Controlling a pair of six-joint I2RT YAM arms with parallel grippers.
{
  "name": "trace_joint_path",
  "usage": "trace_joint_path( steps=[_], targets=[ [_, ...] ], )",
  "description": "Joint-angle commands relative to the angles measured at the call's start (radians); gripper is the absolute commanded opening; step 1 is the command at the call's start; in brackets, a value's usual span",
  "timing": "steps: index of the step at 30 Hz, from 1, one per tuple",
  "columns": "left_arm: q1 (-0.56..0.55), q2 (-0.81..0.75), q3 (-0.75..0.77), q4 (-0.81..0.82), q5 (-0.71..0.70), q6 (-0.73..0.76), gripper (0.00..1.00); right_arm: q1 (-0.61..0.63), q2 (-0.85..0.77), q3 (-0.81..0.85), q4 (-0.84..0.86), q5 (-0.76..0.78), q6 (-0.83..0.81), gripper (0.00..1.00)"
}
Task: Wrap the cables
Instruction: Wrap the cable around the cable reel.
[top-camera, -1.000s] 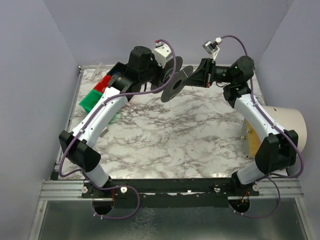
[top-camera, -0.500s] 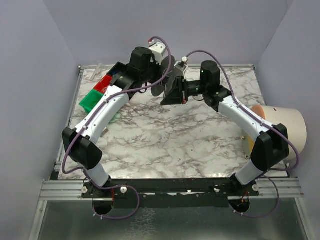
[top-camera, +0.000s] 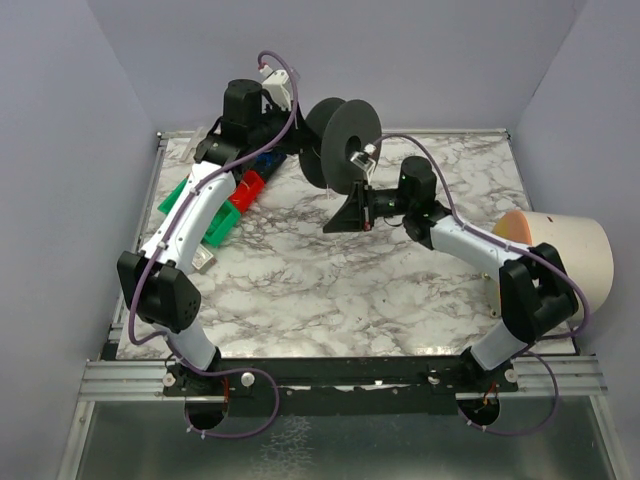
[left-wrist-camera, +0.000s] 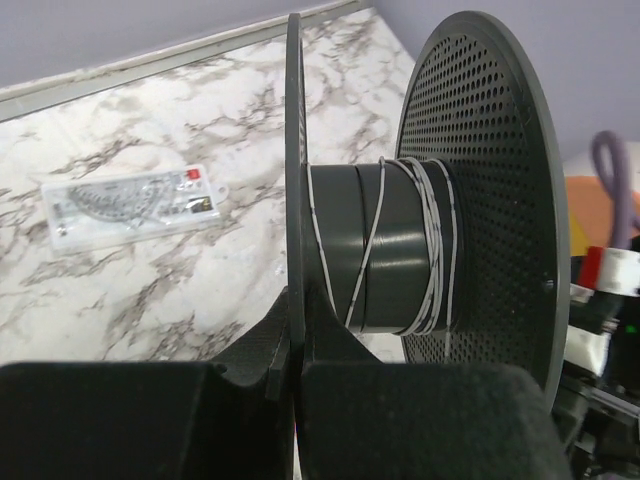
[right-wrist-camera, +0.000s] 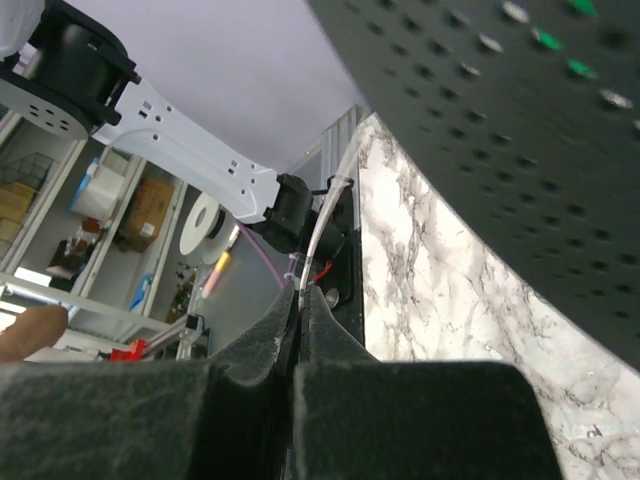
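Your spool (top-camera: 340, 140) hangs over the tabletop's (top-camera: 330, 285) far middle, flange in the jaws of the left gripper (left-wrist-camera: 296, 350). Before it, the right gripper (right-wrist-camera: 300, 305) pinches the cable (right-wrist-camera: 316, 228). Bins (top-camera: 215, 205) lie left.

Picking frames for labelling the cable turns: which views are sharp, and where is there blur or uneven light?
Left wrist: spool and cable turns sharp, its fingers a dark blur. Right wrist: spool too close, soft. Top external: even light, soft shadows, cable too thin to read.

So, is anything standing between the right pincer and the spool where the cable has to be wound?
Nothing visible does. The left pincer holds the spool up by one flange. The right pincer, shut on what looks like the thin cable, sits close by the spool with only open air between them.
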Motion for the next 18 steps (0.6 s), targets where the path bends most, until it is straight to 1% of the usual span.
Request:
trace_joint_path(
  steps=[1,4,8,13,16,18],
  targets=[
    [0.031,-0.059,-0.022,0.202,0.209,-0.098,0.00,-0.025,0.002,-0.079,0.268,0.000,0.180,0.00],
    [0.048,-0.076,-0.018,0.226,0.276,-0.106,0.00,-0.064,-0.006,-0.110,0.379,-0.014,0.269,0.00],
    [0.061,-0.097,-0.005,0.206,0.337,-0.060,0.00,-0.104,-0.045,-0.141,0.448,-0.025,0.317,0.00],
    [0.085,-0.119,-0.007,0.249,0.448,-0.085,0.00,-0.172,-0.107,-0.204,0.428,0.044,0.315,0.00],
    [0.090,-0.126,-0.008,0.276,0.503,-0.109,0.00,-0.224,-0.126,-0.223,0.340,0.109,0.271,0.00],
    [0.090,-0.127,-0.012,0.294,0.530,-0.125,0.00,-0.256,-0.130,-0.236,0.314,0.151,0.256,0.00]
  ],
)
